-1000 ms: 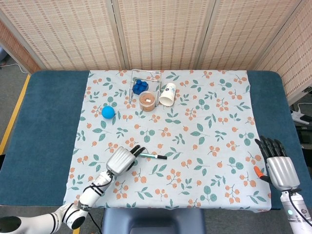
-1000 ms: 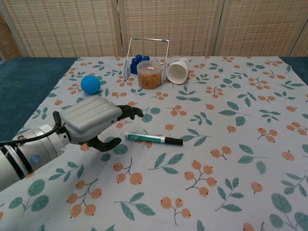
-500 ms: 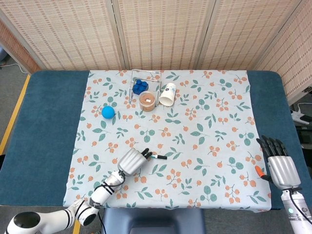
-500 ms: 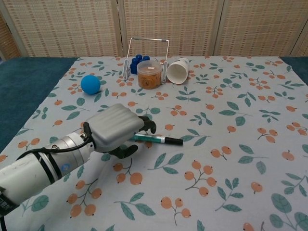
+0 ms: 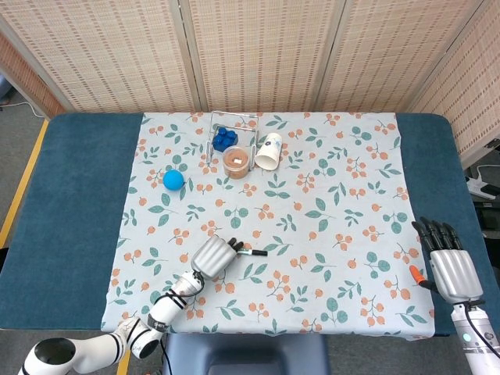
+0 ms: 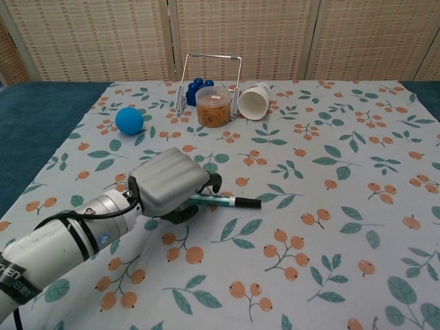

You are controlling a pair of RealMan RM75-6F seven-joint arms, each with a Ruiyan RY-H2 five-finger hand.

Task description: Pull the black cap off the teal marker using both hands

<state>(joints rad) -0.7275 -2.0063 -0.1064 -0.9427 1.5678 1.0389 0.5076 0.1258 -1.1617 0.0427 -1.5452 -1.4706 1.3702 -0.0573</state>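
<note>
Two hands noted; left hand [image 6: 168, 184] curled over the teal marker [image 6: 213, 199] lying on the counter [image 6: 357, 206], black cap [image 6: 247, 202] exposed; right hand [image 5: 449, 262] empty, fingers apart, at the counter's edge.

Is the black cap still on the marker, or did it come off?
On. The black cap sits at the end of the teal marker, no gap between them.

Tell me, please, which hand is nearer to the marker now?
Left. The left hand is right at the marker, its fingers curled over the teal end. The right hand is far off, open near the table's right edge, off the flowered cloth.
</note>
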